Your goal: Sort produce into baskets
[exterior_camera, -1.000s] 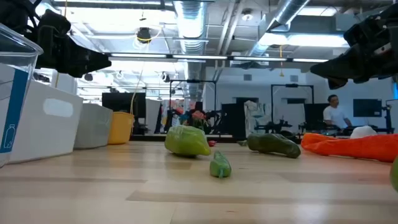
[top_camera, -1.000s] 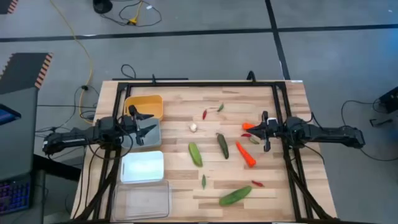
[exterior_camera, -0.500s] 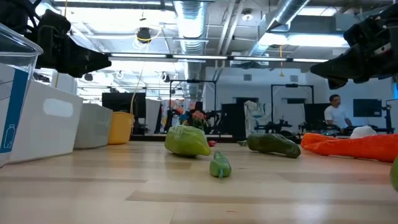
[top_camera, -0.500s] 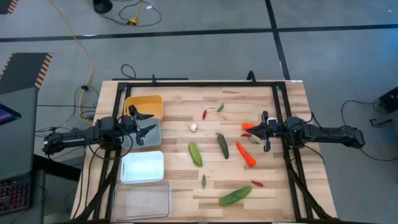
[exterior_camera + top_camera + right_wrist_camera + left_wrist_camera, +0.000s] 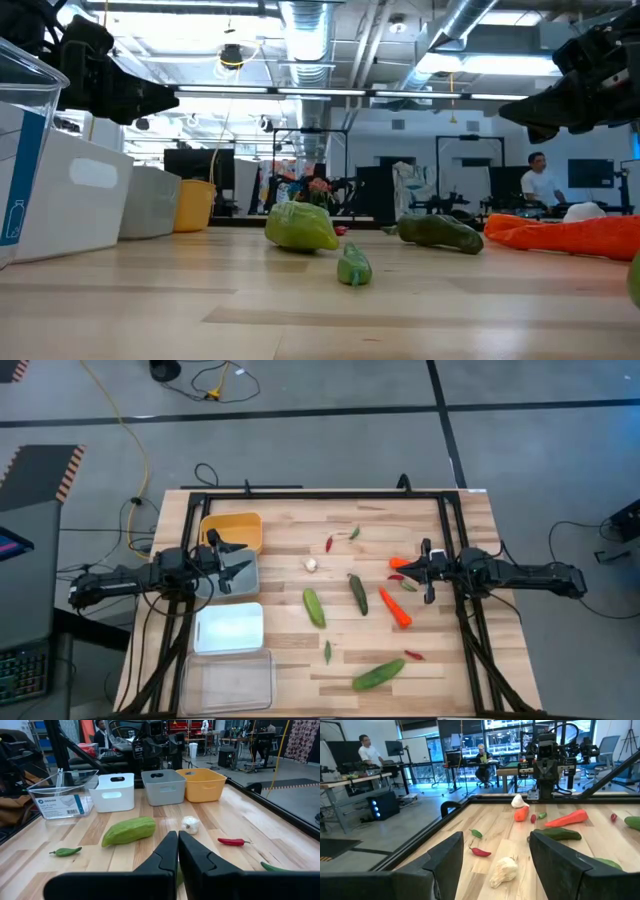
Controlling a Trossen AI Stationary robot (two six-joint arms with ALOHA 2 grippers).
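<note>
Two grippers: both idle above the table, nothing held.
Left gripper (image 5: 232,558): fingers partly open, over the grey bin (image 5: 240,572); yellow bin (image 5: 236,530) and white bin (image 5: 229,628) either side, clear bin (image 5: 227,682) farthest.
Right gripper (image 5: 427,572): fingers pressed together, carrot (image 5: 395,608) and chilies just beside.
Change: none over the last second; sorting not begun, bins look empty.
Produce: cucumbers (image 5: 314,607), garlic (image 5: 311,565) lie between the grippers.
Room: open board mid-table; black frame rail (image 5: 320,497) bounds the edges.
</note>
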